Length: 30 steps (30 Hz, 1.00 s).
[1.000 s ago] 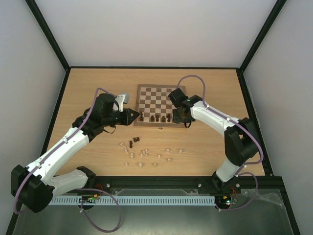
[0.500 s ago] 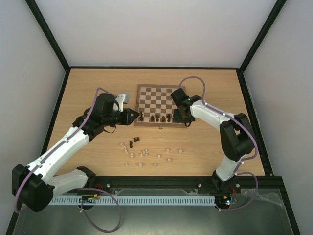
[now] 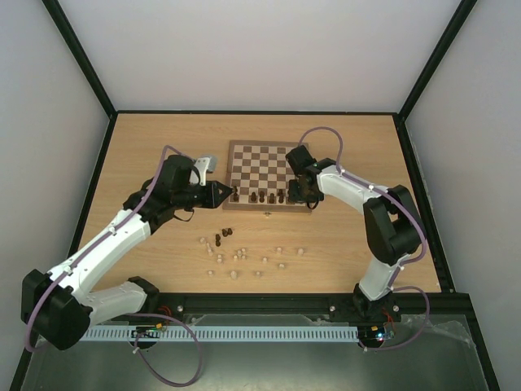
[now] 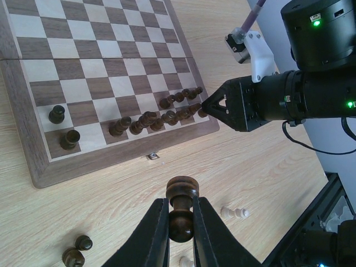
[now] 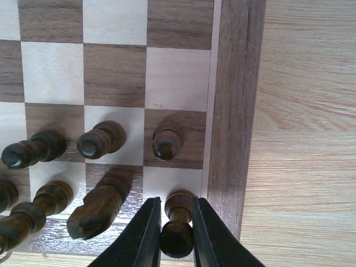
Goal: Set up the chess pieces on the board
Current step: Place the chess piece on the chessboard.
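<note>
- Two grips: clamps upright dark chessman in left claw, just off the board's edge, squares ahead.
- Pinches second chessman with right claw on corner square.

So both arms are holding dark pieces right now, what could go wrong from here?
The right end effector is shut on the corner piece, close beside a knight; withdrawing could topple it. The left end effector grips a second dark piece just off the board; the placed pieces stand crowded, so setting it down may knock one.
</note>
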Available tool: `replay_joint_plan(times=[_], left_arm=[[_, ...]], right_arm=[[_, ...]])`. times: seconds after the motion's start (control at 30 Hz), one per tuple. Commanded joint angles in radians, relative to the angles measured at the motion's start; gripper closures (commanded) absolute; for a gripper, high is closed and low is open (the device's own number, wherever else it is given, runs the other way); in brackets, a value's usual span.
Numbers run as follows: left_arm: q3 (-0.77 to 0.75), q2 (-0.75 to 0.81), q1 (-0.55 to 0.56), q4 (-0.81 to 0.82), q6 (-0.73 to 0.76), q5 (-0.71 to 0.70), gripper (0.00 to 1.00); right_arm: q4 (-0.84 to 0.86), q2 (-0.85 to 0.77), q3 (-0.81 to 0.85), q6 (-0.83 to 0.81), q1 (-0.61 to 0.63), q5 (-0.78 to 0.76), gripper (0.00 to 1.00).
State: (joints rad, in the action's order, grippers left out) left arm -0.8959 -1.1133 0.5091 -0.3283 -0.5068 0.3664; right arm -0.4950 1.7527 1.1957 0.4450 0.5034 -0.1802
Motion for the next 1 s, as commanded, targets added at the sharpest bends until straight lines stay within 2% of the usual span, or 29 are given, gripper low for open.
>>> replay_joint_plan(times=[0.0, 0.37, 0.53, 0.77, 0.97], left_arm=[[0.006, -0.012, -0.009, 0.000, 0.007, 0.011, 0.97], [-0.014, -0.069, -0.009, -0.027, 0.011, -0.016, 0.97], [-0.069, -0.148, -0.009, -0.077, 0.034, -0.051, 0.97], [-0.263, -0.336, 0.015, -0.227, 0.083, -0.172, 0.97], [-0.508, -0.532, 0.055, -0.418, 0.132, -0.306, 0.96]], right_arm=[[-0.006, 0.020, 0.001, -0.012, -0.014, 0.019, 0.85], [0.003, 0.005, -0.004, -0.014, -0.020, 0.054, 0.75], [-0.014, -0.036, -0.013, -0.007, -0.020, 0.058, 0.67], [-0.058, -0.169, -0.035, 0.001, -0.020, 0.052, 0.54], [-0.099, -0.280, -0.039, -0.011, -0.020, 0.055, 0.50]])
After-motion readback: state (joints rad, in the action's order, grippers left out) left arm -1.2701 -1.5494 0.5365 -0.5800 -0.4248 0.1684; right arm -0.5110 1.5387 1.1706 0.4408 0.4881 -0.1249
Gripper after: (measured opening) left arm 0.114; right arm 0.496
